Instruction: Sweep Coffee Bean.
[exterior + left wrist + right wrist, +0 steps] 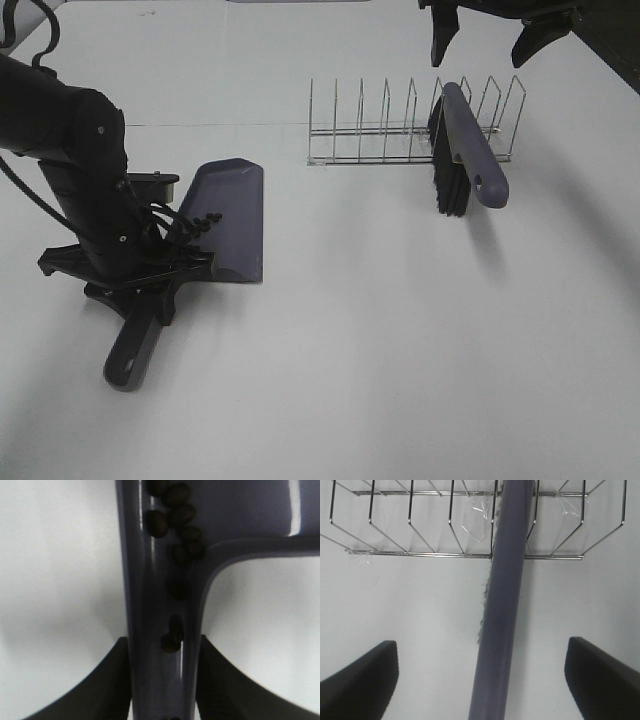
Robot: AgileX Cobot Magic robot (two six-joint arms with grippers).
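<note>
The grey-purple dustpan (232, 215) lies on the white table at the left. Several coffee beans (204, 222) sit inside it at the handle end. In the left wrist view the beans (176, 515) cluster there and some (172, 635) lie in the groove of the dustpan handle (150, 590). My left gripper (135, 280) (162, 645) is shut on that handle. The brush (468, 150), grey-purple with black bristles, leans in the wire rack (380, 130). My right gripper (487, 40) (481, 642) hangs open above the brush handle (502, 605), not touching it.
The wire rack (420, 555) stands at the back right, taped to the table. The dustpan handle's end (130, 360) sticks out toward the front left. White tabletop (400, 350) lies in front of the rack.
</note>
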